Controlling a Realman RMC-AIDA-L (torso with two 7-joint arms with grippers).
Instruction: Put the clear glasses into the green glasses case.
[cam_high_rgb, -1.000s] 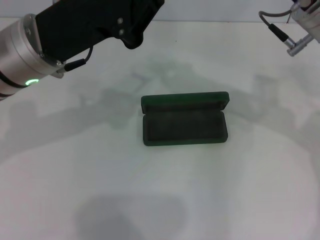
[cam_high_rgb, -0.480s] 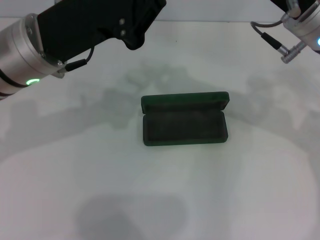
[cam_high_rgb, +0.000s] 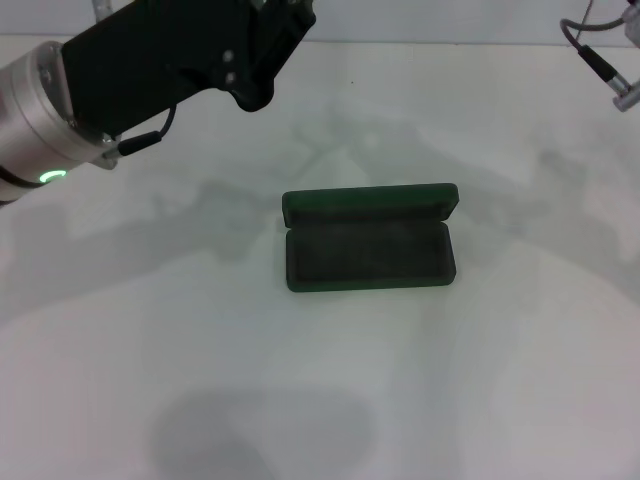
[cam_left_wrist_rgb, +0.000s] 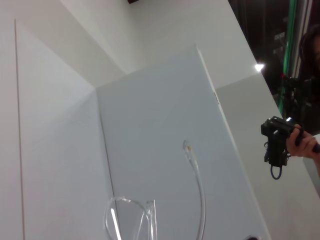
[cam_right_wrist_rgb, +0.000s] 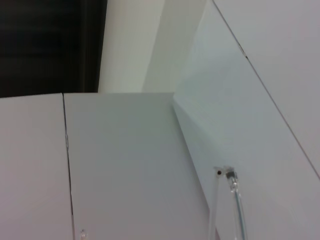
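The green glasses case (cam_high_rgb: 368, 252) lies open in the middle of the white table, its lid (cam_high_rgb: 370, 203) standing up along the far side and its dark inside bare. My left arm (cam_high_rgb: 170, 60) reaches over the far left of the table, and its fingers pass out of the head view's top edge. Only a cable and plug (cam_high_rgb: 610, 80) of my right arm show at the far right. The clear glasses (cam_left_wrist_rgb: 131, 220) appear in the left wrist view, lens and one curved arm held up before white walls. The right wrist view shows one thin arm of the clear glasses (cam_right_wrist_rgb: 235, 210).
The white table (cam_high_rgb: 320, 400) stretches all round the case. White wall panels (cam_left_wrist_rgb: 150, 125) fill both wrist views. A person's hand with a black device (cam_left_wrist_rgb: 280, 145) shows far off in the left wrist view.
My left arm has shifted slightly to the left. My right arm has swung right, almost out of the head view. The case has not moved.
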